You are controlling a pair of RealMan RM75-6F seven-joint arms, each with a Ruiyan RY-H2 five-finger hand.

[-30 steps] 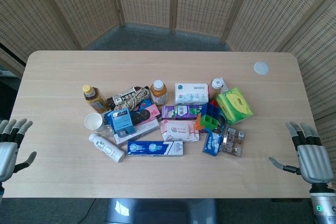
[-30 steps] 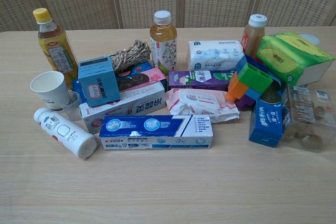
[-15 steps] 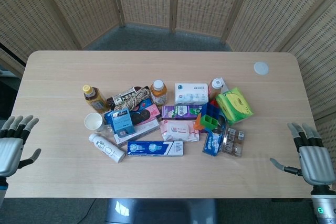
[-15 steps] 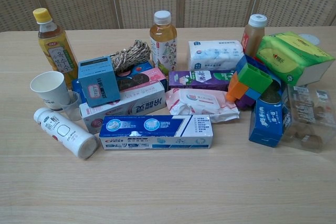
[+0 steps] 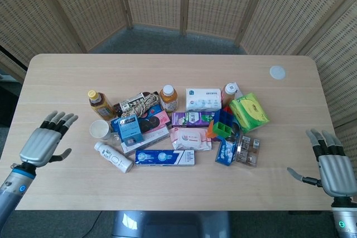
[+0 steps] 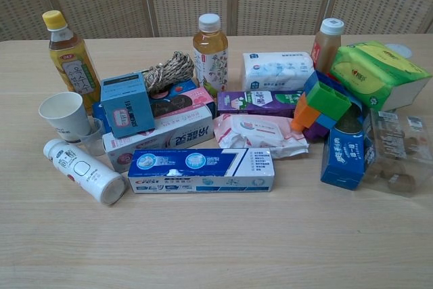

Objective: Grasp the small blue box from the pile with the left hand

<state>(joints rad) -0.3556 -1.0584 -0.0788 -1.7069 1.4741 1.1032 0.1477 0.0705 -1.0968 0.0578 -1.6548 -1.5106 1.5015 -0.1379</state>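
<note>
two hands in head view: we see left hand (image 5: 43, 142) over table (image 5: 61, 79) at left edge, fingers spread, holding nothing, well apart from pile. right hand (image 5: 333, 166) at right edge, fingers apart, empty. small blue box (image 5: 130, 129) sits on pile's left side, atop white toothpaste box (image 5: 146, 139), near paper cup (image 5: 100, 130).
chest view: no hands visible. small blue box (image 6: 126, 103) upright, beside rope bundle (image 6: 166, 70).

Right hand (image 5: 333, 166) — wrist cut by bottom edge; box labels illegible.
</note>
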